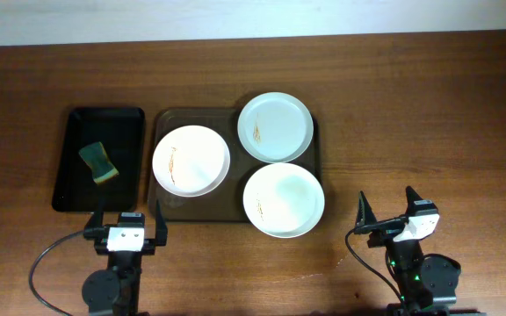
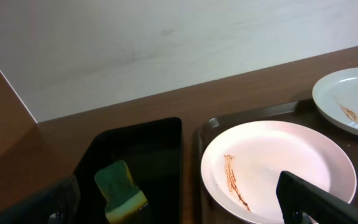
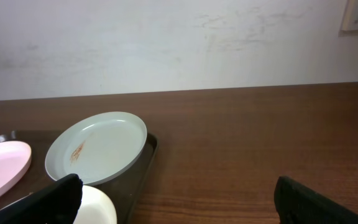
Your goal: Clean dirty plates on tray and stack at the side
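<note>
Both the left pincer (image 1: pixel 130 220) and the right pincer (image 1: pixel 386 209) gape wide, holding and touching nothing.

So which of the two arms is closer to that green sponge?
Left. The left gripper sits just in front of the black tray holding the sponge. The right gripper is far off to the side, beyond the brown tray.
</note>
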You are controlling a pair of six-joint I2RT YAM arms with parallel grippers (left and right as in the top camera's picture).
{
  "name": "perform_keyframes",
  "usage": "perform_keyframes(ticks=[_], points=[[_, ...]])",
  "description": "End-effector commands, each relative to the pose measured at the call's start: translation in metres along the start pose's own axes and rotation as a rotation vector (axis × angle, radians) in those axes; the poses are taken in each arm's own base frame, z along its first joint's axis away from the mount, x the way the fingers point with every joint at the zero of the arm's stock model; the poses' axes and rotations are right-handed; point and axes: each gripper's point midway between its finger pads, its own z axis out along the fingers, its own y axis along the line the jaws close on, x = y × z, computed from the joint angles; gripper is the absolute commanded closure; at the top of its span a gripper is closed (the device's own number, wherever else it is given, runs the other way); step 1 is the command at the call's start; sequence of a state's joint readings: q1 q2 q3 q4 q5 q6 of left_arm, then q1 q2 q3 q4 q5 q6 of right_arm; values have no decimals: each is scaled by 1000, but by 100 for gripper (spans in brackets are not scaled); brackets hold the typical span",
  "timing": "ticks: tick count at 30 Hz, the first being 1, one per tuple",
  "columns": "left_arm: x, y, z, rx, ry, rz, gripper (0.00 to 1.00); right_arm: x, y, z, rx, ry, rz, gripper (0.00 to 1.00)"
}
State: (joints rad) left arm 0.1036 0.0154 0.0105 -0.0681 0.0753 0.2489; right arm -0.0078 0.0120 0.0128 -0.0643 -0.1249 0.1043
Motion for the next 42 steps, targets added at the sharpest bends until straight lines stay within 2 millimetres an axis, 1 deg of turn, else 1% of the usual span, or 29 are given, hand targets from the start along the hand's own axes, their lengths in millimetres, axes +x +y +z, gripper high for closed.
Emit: perform_keyframes(ticks=[1,31,36,42], points=[[0,-2,-1,11,-4,-9,1,3,-2,0,8,3,1,2],[-2,-2,-1,10,-9,-9,1,2,-2,0,10,0,1,2],[0,-2,-1,11,-4,-9,1,0,-2,0,6,-7,0,2],[-5,-5,-1,27,-24,-8,1,-3,4,0,-23,-16,-2,2]])
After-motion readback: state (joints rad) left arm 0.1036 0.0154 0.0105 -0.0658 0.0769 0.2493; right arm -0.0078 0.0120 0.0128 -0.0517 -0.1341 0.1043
